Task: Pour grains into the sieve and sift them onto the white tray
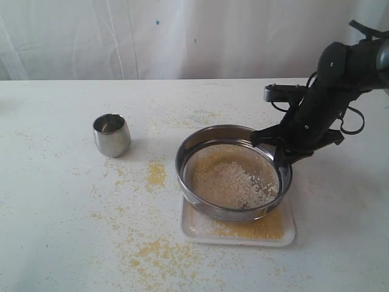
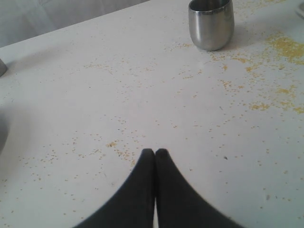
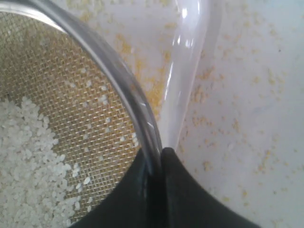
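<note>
The round steel sieve (image 1: 200,137) hangs tilted just above the white tray (image 1: 290,234), with whitish grains (image 1: 240,182) heaped on its mesh and fine yellow grains (image 1: 267,228) lying on the tray below. My right gripper (image 1: 281,159) is shut on the sieve's right rim; the right wrist view shows the rim (image 3: 124,90) pinched between the fingers (image 3: 190,194), the mesh with pale grains (image 3: 23,156), and the tray's edge (image 3: 183,71). My left gripper (image 2: 155,152) is shut on nothing, low over bare table, and is not seen in the exterior view.
A small steel cup (image 1: 112,134) stands upright left of the sieve, also in the left wrist view as the cup (image 2: 211,23). Yellow grains are spilled over the table (image 1: 61,231), thickest in a patch (image 1: 156,173) by the sieve and a patch (image 1: 155,252) in front of the tray.
</note>
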You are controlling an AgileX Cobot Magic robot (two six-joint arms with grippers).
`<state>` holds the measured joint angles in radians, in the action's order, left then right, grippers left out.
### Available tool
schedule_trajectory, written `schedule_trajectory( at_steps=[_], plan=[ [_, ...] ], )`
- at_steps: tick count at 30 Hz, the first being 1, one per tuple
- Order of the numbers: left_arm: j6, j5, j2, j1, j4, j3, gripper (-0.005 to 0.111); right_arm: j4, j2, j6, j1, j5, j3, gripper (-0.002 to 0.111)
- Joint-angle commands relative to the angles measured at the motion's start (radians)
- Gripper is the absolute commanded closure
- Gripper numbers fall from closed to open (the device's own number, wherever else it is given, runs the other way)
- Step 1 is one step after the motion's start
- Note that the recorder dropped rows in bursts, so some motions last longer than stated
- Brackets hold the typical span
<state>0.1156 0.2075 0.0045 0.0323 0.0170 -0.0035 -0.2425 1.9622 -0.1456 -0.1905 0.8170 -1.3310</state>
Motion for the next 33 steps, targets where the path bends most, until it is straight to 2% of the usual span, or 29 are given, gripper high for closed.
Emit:
schedule_trajectory(
  at_steps=[1,8,10,15,17,23,26,28,30,33],
  plan=[
    [-0.001,0.0,-0.005,-0.009,-0.003,0.003,0.107,-0.015,-0.015,-0.01,0.004,0.035,-0.006,0.108],
    [-0.001,0.0,-0.005,-0.009,-0.003,0.003,0.107,0.017,-0.015,-0.023,0.004,-0.018,-0.006,0.108],
    [-0.001,0.0,-0.005,-0.009,-0.003,0.003,0.107,0.029,-0.003,-0.034,0.004,-0.025,-0.006,0.102],
    [-0.001,0.0,-0.005,-0.009,-0.003,0.003,0.107,0.031,0.006,-0.034,0.002,-0.03,-0.006,0.067],
    [-0.001,0.0,-0.005,-0.009,-0.003,0.003,0.107,0.031,0.006,-0.029,0.002,-0.034,-0.006,0.062],
    [-0.001,0.0,-0.005,-0.009,-0.003,0.003,0.107,0.027,-0.065,-0.035,0.002,-0.001,-0.079,0.062],
    [-0.001,0.0,-0.005,-0.009,-0.003,0.003,0.107,0.048,-0.106,-0.035,0.002,-0.062,-0.135,0.062],
    [-0.001,0.0,-0.005,-0.009,-0.003,0.003,0.107,0.127,-0.115,-0.026,0.002,-0.162,-0.165,0.063],
    [-0.001,0.0,-0.005,-0.009,-0.003,0.003,0.107,0.226,-0.113,0.063,0.012,-0.267,-0.183,0.073],
    [-0.001,0.0,-0.005,-0.009,-0.003,0.003,0.107,0.323,-0.096,0.247,0.059,-0.354,-0.216,0.098]
  ],
)
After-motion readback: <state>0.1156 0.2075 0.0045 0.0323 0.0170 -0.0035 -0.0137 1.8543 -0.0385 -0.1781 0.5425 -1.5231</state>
